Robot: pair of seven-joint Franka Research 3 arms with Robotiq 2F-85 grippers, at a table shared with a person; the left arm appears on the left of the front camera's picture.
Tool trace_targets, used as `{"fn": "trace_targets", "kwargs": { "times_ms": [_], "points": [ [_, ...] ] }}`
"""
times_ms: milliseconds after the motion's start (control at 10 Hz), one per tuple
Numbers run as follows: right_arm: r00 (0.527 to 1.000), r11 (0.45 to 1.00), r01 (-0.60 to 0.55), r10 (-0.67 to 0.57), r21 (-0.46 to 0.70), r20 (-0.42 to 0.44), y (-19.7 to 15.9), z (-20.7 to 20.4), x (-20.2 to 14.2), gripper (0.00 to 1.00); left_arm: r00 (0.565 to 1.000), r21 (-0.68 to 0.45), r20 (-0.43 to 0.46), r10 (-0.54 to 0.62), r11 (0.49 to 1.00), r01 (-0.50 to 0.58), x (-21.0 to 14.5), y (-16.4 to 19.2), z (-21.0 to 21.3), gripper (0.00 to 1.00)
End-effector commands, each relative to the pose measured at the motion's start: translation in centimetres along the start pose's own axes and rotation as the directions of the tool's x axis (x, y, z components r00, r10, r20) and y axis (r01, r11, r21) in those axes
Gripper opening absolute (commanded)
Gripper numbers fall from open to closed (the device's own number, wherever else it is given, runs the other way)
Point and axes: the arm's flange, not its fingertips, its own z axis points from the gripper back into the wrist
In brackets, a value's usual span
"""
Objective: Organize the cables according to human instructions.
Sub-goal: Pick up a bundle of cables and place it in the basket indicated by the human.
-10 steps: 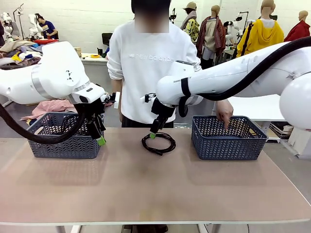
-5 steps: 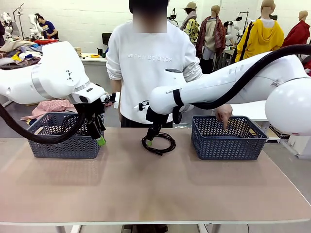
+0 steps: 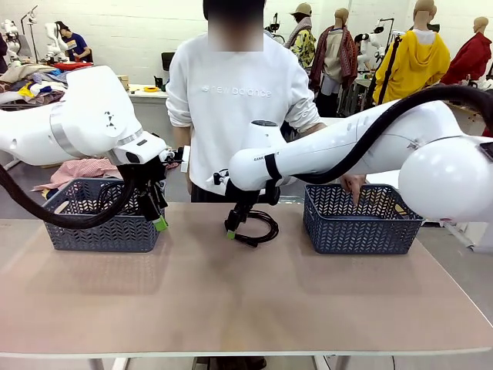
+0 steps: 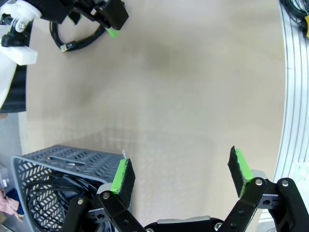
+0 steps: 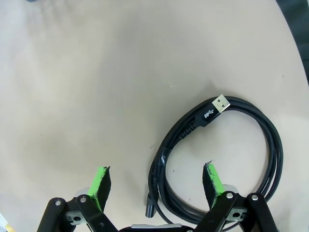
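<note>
Right claw (image 5: pixel 157 181) open, poised over coiled black cable (image 5: pixel 222 154) on tabletop (image 3: pixel 231 293); plug print readable. Left claw (image 4: pixel 181 174) open beside left basket (image 4: pixel 53 164), cables inside partly hidden.

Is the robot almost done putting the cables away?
Partly. Some cables already lie in the left basket. One coiled cable is still on the table, and the right hand hangs open over its edge, not gripping yet. The person's hand points into the right basket. The left hand is open and empty.
</note>
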Motion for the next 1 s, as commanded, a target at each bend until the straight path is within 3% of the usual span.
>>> {"fn": "trace_targets", "kwargs": {
  "times_ms": [0,900],
  "points": [
    [0.999,0.999,0.023,-0.024,-0.027,-0.034,-0.3,-0.3,1.0,1.00,1.000,0.002,0.000,0.001,1.000,-0.001,-0.2,0.0,0.1,1.00],
    [0.995,0.999,0.034,-0.037,-0.031,-0.097,-1.2,-2.1,1.6,1.00,1.000,0.002,0.000,0.001,1.000,-0.001,-0.2,0.0,0.1,1.00]
  ]
}}
